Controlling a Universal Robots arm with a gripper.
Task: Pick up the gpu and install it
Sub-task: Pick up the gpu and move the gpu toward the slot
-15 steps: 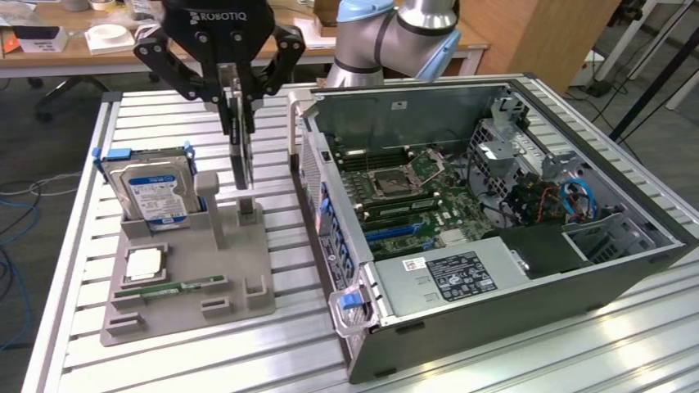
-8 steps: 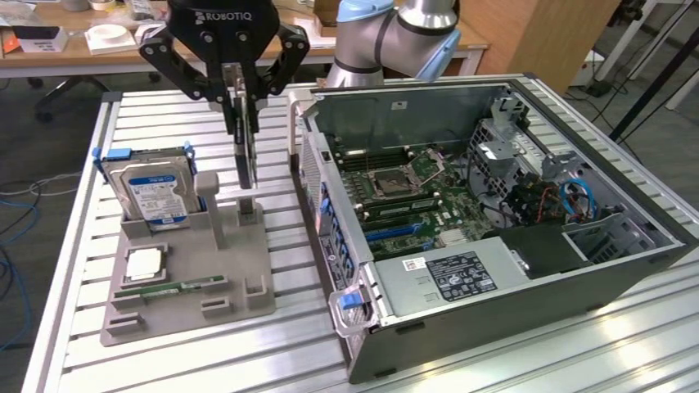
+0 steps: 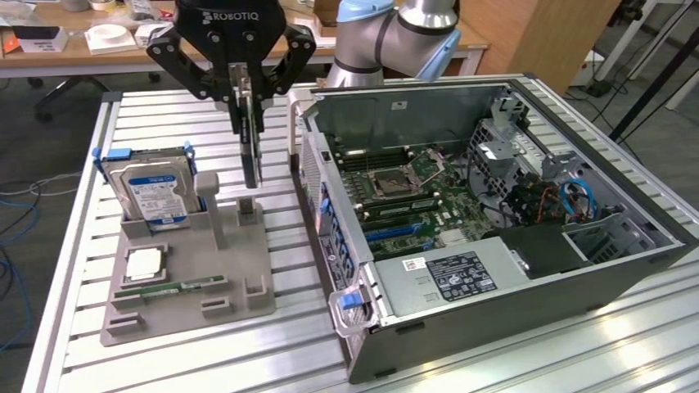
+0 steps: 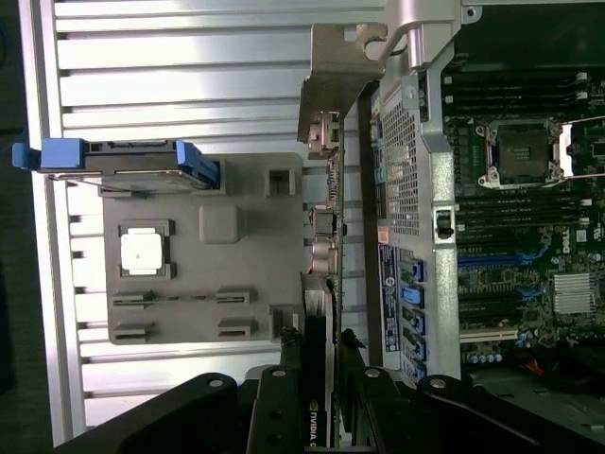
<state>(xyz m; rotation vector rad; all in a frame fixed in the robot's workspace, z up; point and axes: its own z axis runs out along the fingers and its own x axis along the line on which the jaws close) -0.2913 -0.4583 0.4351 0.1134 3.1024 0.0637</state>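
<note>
A black robot pincer [image 3: 249, 102] is clenched on the top edge of the gpu [image 3: 251, 155], holding it upright and edge-on. The card hangs over a grey holder tray [image 3: 186, 307], its lower end just above the tray's slotted post. The tray lies on a slatted metal table [image 3: 164, 115], with a hard drive [image 3: 153, 192] standing at its far end. An open computer case [image 3: 492, 188] lies just beside the tray, toward the exterior view's right, motherboard exposed. The wrist view looks down along the gripped gpu [image 4: 318, 312].
</note>
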